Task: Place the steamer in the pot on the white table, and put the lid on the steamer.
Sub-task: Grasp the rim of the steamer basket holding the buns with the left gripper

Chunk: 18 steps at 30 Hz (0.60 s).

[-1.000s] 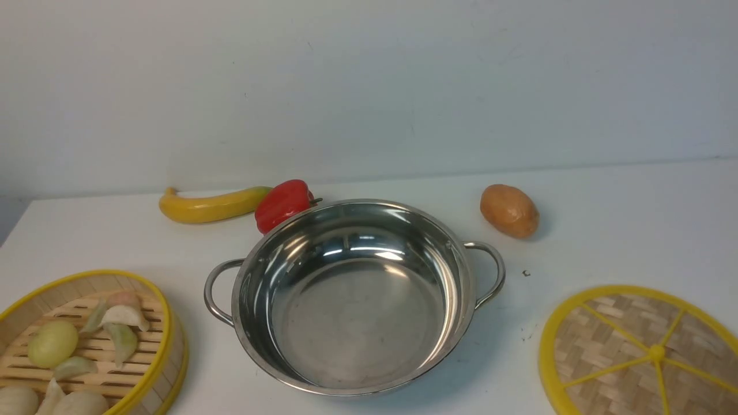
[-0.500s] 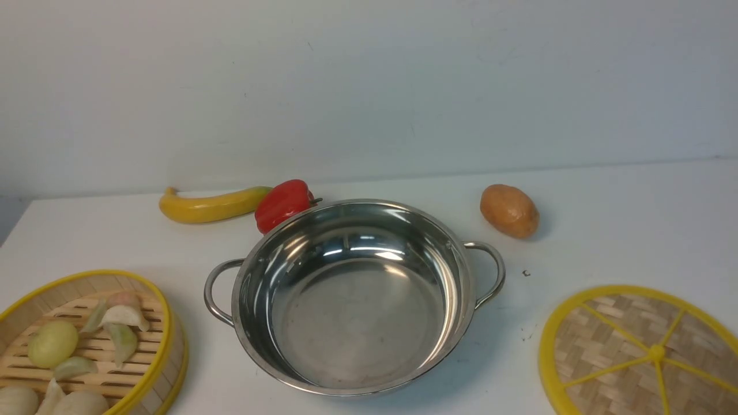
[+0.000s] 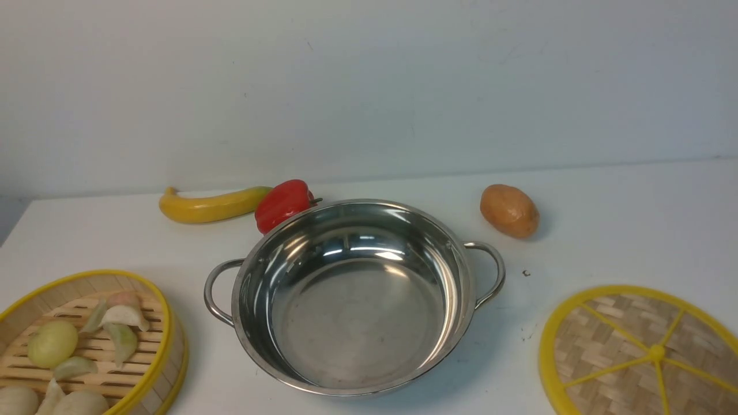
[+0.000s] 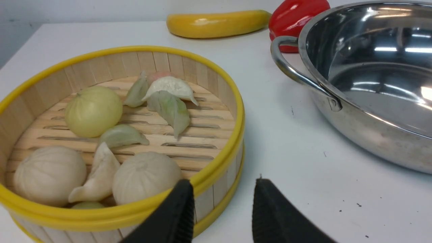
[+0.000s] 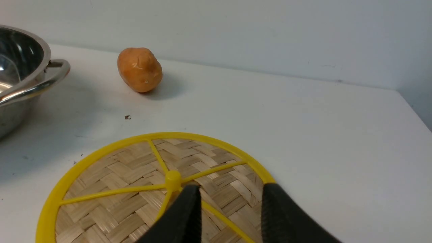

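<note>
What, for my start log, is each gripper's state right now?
Left gripper: open, holding nothing, by the steamer.
Right gripper: open, holding nothing, by the lid.

My left pincer (image 4: 222, 189) and right pincer (image 5: 231, 194) are matte black. The white table (image 3: 605, 230) shows small dark specks. The steamer (image 4: 101, 67) is pale slatted bamboo with yellow rims; its buns (image 4: 145, 175) are cream, one bun (image 4: 92, 110) is yellow-green, and the dumplings (image 4: 168, 108) are white tinged with green. The pot (image 3: 351, 323) is mirror-bright silver. The lid (image 3: 622, 346) is tan basket-weave with a yellow rim and spokes. The banana (image 3: 210, 206) is yellow with a green tip, the bell pepper (image 3: 282, 203) is red, and the potato (image 3: 509, 210) is orange-brown.
</note>
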Motion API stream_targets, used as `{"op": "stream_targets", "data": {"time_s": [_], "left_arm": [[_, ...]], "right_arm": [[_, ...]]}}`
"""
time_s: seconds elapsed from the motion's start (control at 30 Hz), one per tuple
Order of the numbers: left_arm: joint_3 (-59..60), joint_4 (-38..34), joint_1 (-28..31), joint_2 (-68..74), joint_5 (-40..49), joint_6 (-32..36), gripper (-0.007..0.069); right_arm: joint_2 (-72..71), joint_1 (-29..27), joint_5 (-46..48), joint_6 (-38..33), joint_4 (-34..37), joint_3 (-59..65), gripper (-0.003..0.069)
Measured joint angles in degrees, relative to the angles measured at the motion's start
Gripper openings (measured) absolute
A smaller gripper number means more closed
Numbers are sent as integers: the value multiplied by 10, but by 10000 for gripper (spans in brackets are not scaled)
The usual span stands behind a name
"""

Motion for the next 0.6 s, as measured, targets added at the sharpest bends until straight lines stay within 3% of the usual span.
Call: {"op": "stream_targets", "data": {"time_s": [0.6], "left_arm": [[0,11,0,0,0,17,238]], "right_arm": [[0,0,0,0,0,0,241]]}}
